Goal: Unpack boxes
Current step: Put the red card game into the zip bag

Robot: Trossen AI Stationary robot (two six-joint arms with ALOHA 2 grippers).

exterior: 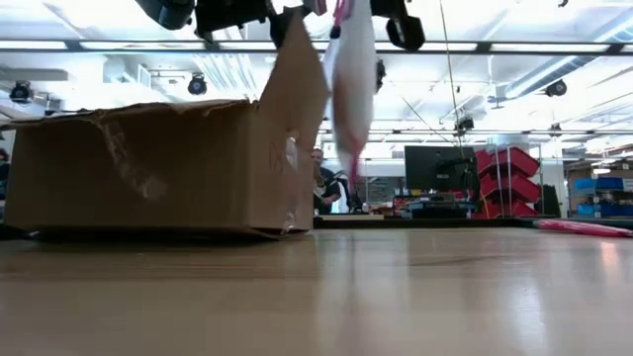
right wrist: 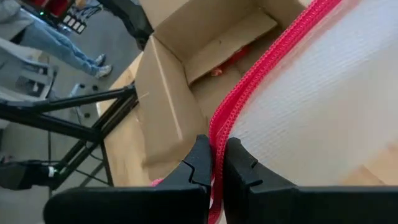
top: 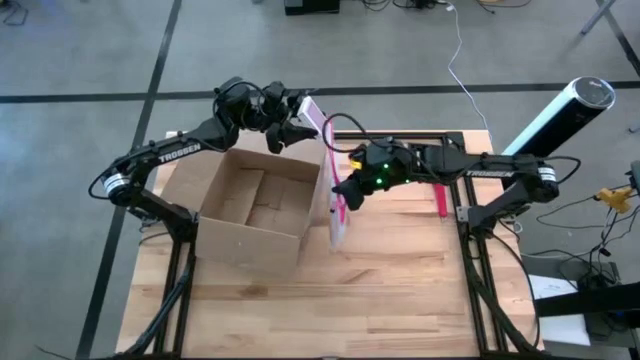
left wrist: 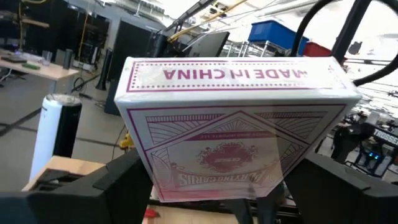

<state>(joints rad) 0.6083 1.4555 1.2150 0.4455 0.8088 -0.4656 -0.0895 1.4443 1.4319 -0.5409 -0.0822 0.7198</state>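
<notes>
The box [top: 262,205] is brown corrugated cardboard, open at the top, and it stands on the left half of the wooden surface [top: 400,290], which is made of pale planks. Its flaps stand up, and from the low view its front wall looks a little wrinkled, with a strip of clear tape [exterior: 127,168] on it. In the right wrist view, something red [right wrist: 231,60] lies inside on the bottom of the box. The left end effector [top: 283,128] is raised above the far right corner of the box and is closed on a pack [left wrist: 233,124], a flat rectangular carton in white with purple ornament lines and glossy wrapping; the words "MADE IN CHINA" appear upside down on its edge. The right end effector [right wrist: 216,163] is just to the right of the box, above the surface, and its two dark fingers are pinched on the pink zipper edge of a pouch [top: 339,212]. The pouch is translucent white with a fine ribbed texture, and it hangs down beside the right wall of the box. A pink stick [top: 441,198] lies on the surface further right, well apart from the box. In the low view a person [exterior: 322,183] is visible in the room behind the surface.
</notes>
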